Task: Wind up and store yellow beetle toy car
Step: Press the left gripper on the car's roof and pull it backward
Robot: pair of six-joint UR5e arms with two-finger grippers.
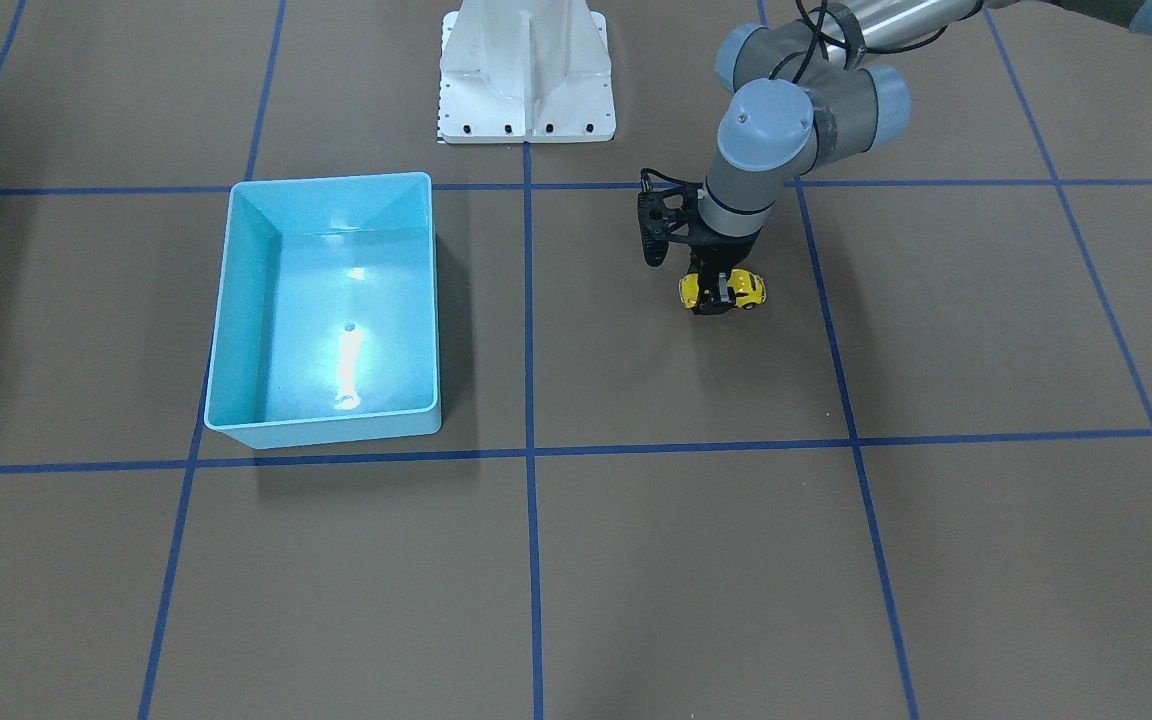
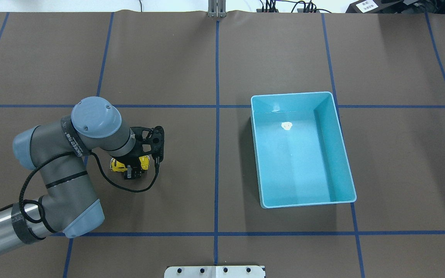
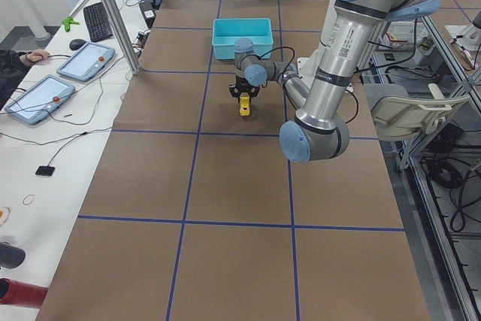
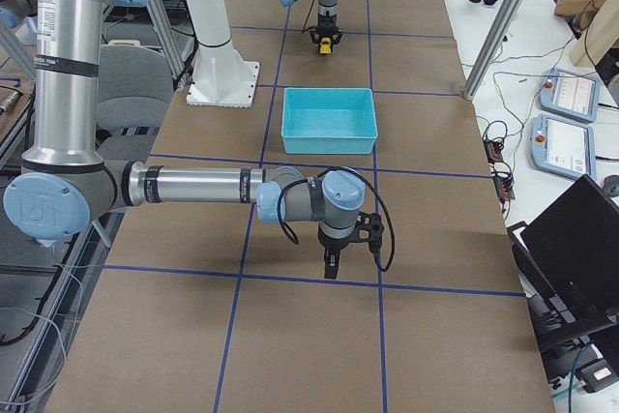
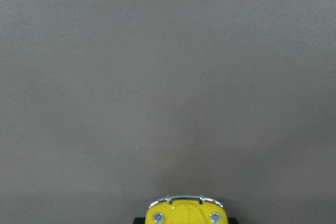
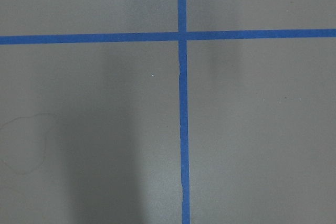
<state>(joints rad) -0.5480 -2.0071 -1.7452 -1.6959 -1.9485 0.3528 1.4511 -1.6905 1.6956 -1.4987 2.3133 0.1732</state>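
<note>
You find the yellow beetle toy car (image 1: 751, 290) right of centre in the upper half of the front-facing view. It is tiny, glossy, rounded and upright, its length running across the frame. The left hand (image 1: 718, 300) clamps it across its middle. At the bottom edge of the left wrist view, one end shows a chrome bumper and two round lamps. Whether its wheels touch the worktop (image 1: 636, 550), you cannot tell.

Left tool (image 1: 721, 296) points straight down, fingers clamped.

Overhead and front-facing cameras look steeply down from opposite sides, high above the left gripper (image 2: 133, 172), sharing it and the yellow beetle toy car (image 2: 117, 165); both wrist cameras face downward, close.
</note>
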